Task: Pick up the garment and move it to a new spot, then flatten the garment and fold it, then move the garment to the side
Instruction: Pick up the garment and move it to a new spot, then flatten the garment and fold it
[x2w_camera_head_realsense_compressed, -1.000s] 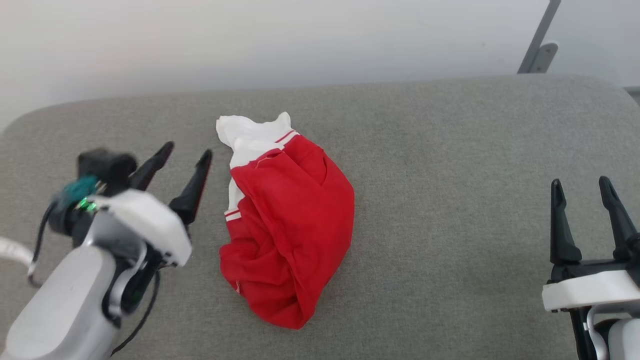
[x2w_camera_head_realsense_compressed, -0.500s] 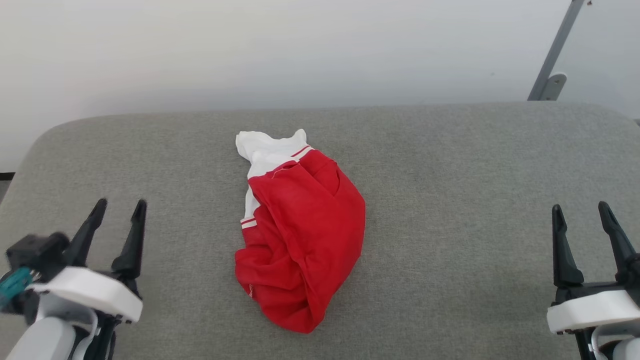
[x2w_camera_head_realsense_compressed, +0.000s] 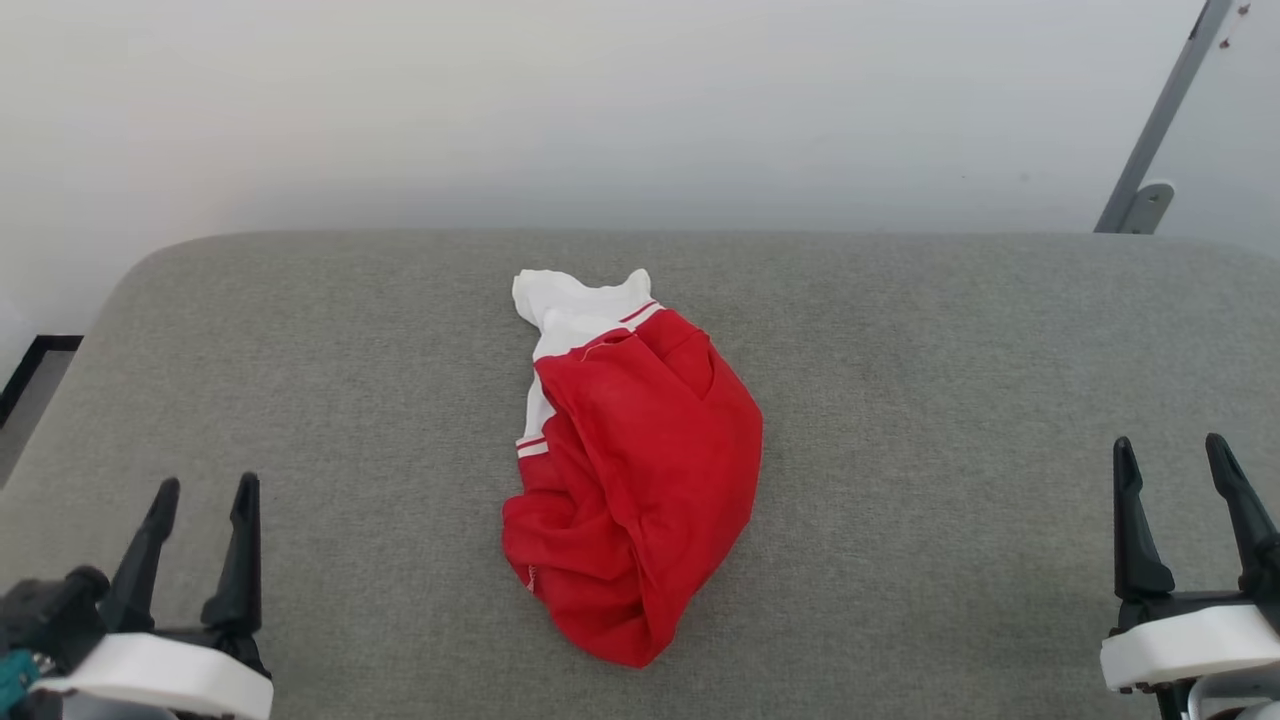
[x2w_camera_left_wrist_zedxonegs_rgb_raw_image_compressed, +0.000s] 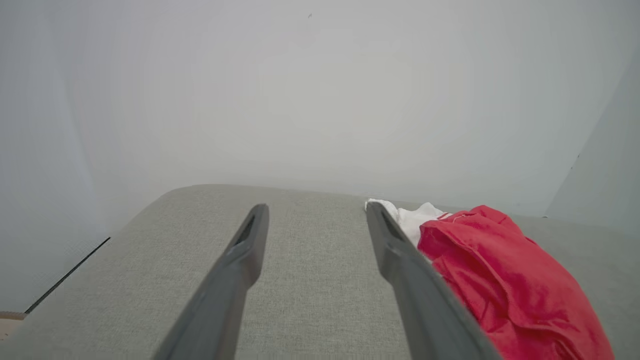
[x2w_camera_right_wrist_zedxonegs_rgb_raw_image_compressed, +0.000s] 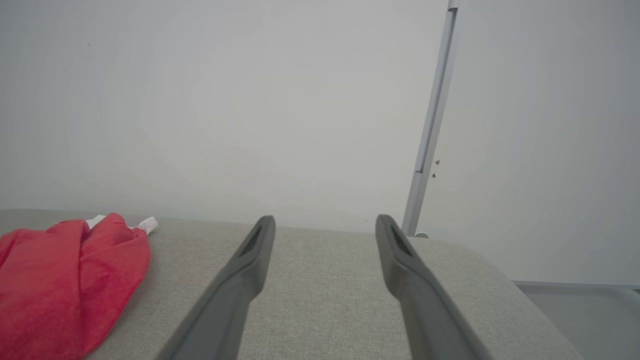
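Head view gives us the garment (x2w_camera_head_realsense_compressed: 640, 480) as a crumpled red heap, with a white sleeve and striped trim at its far end. It lies on the grey fabric counter (x2w_camera_head_realsense_compressed: 900, 350), between our two sets of jaws and beyond their tips, touching neither. Our left gripper (x2w_camera_head_realsense_compressed: 207, 483) sits at the lower left, its jaws spread and holding nothing. Our right gripper (x2w_camera_head_realsense_compressed: 1168, 443) sits at the lower right, its jaws likewise spread and empty. Looking along the left jaws, we see the heap just past the right-hand finger, which hides part of its edge. Looking along the right jaws, we see it well off to the left. Beyond the right jaws a grey metal post (x2w_camera_head_realsense_compressed: 1160, 115) rises against the pale wall (x2w_camera_head_realsense_compressed: 600, 100).
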